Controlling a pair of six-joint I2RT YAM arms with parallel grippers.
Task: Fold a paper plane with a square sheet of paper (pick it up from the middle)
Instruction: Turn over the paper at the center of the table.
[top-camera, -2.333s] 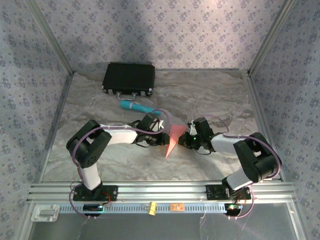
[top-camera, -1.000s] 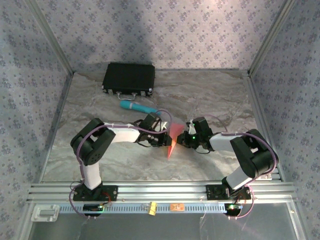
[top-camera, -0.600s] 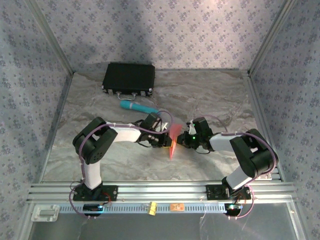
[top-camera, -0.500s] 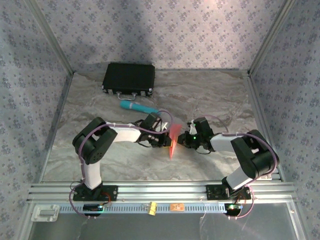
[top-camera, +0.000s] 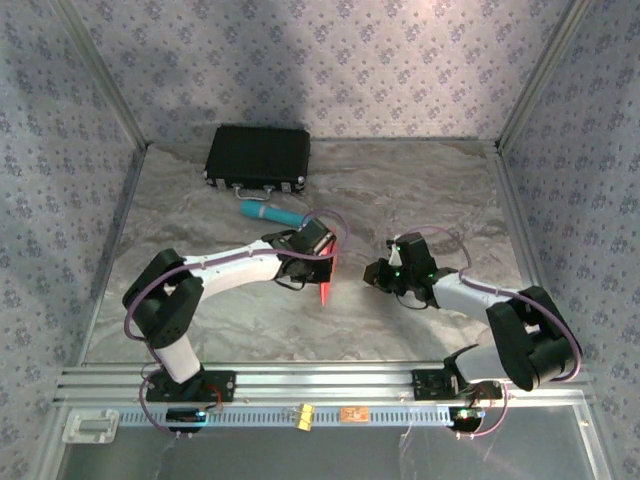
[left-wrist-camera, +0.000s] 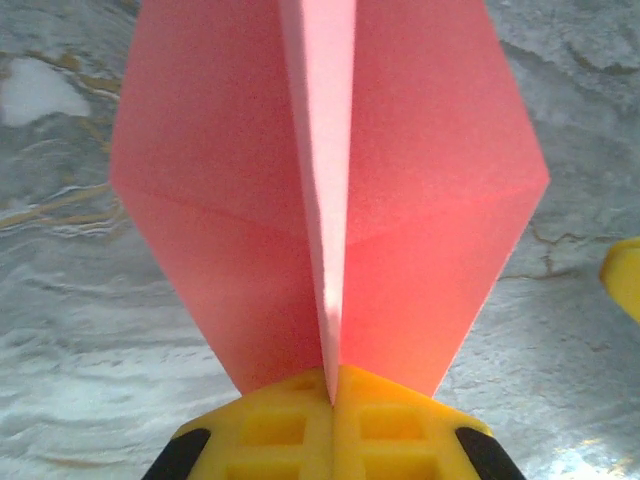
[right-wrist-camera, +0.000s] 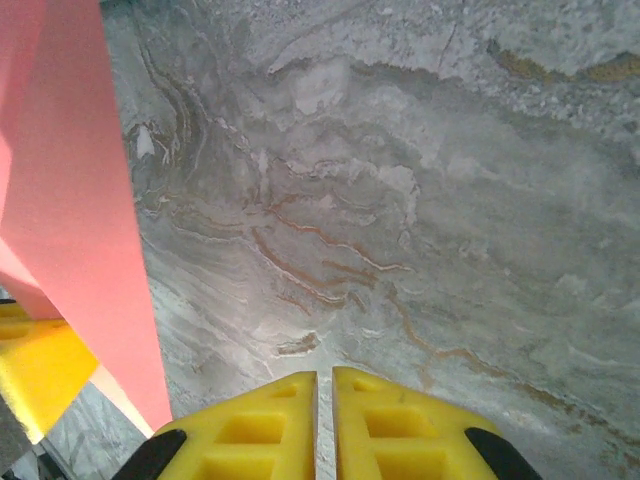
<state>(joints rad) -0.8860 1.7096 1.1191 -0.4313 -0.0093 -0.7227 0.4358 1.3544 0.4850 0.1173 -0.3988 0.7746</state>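
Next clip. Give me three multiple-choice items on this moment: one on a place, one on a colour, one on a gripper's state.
1. Where does the case sit?
A. far left of the table
B. near right corner
C. dead centre

2. What colour is the paper?
A. teal
B. white
C. salmon pink

3. The left gripper is:
A. open and empty
B. shut on the paper
C. open around the paper

Answers:
1 A, the top view shows it at the back left, near the wall.
2 C, it reads pink in all three views.
3 B, in the left wrist view its jaws meet on the folded paper's centre crease.
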